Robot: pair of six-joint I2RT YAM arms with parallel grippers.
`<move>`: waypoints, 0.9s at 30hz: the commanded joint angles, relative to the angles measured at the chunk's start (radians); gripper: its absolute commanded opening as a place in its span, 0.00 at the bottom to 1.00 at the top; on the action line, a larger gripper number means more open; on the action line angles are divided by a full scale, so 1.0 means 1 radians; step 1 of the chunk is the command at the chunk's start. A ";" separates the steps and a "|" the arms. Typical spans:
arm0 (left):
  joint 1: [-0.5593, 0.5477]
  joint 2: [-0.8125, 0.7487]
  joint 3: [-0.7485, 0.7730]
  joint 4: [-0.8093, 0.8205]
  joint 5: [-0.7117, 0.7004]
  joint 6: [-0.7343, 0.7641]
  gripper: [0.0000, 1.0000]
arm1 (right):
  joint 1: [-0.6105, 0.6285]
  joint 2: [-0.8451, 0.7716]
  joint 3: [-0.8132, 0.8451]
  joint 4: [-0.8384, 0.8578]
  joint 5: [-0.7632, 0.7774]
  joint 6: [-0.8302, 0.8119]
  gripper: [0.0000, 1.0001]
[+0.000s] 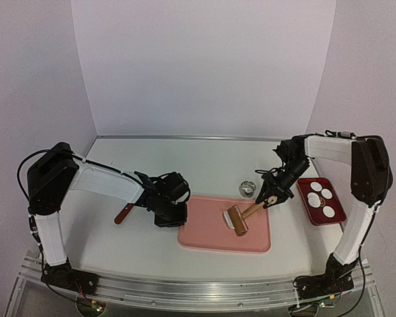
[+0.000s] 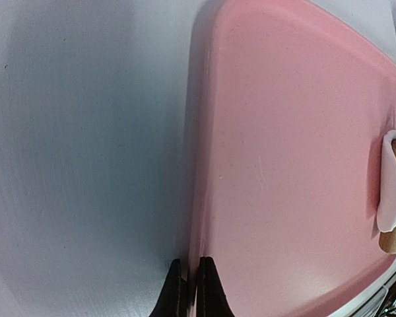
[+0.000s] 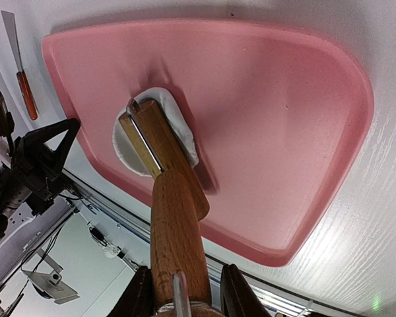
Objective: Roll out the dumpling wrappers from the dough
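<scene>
The right hand (image 3: 180,290) pinches the roller (image 3: 160,142) by its handle — the roller lies on the dough (image 3: 127,148), straight ahead. The left hand (image 2: 188,290), closed on the tray's edge, is farther off.

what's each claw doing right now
left claw: shut on the pink tray edge
right claw: shut on the rolling pin handle, roller on the dough

left pincer (image 2: 190,267) closed, right pincer (image 3: 185,290) clamped
</scene>
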 commanded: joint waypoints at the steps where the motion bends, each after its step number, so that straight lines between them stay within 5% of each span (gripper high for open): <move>1: 0.022 0.038 -0.002 -0.130 -0.030 0.005 0.00 | -0.061 0.112 -0.058 -0.017 0.662 0.054 0.00; 27: 0.042 0.047 0.018 -0.154 -0.030 0.002 0.00 | -0.153 0.180 -0.016 -0.020 0.669 0.016 0.00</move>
